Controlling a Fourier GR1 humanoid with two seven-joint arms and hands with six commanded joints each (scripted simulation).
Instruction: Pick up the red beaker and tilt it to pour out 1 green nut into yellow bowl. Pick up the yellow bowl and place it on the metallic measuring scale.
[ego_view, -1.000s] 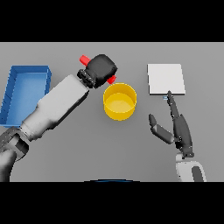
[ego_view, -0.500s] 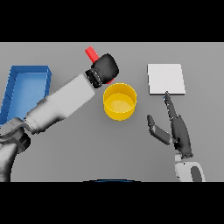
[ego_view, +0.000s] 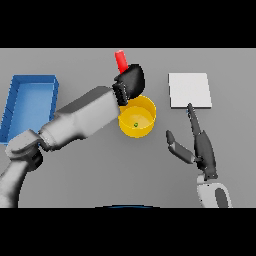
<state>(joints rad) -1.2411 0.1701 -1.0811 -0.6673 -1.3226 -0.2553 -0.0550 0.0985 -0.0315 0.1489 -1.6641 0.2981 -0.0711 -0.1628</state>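
The left hand (ego_view: 131, 80) grips the red beaker (ego_view: 120, 61) just behind the yellow bowl (ego_view: 145, 119), which holds a green nut (ego_view: 135, 124); the right hand (ego_view: 200, 145), right of the bowl, has straight fingers.

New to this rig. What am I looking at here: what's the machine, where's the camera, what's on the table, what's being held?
This is a humanoid robot with two white and grey arms ending in dark hands. The single picture is taken from its head, looking down at the grey table in front of it, so the picture's left is the robot's left.

On the table: a blue tray at the left, a yellow bowl in the middle with one small green nut inside, and a flat pale square, the measuring scale, at the right.

The left hand is curled round a red beaker, holding it above the bowl's far rim; only the beaker's upper end shows past the hand. The right hand holds nothing: it sits open beside the bowl, fingers straight and pointing toward the scale.
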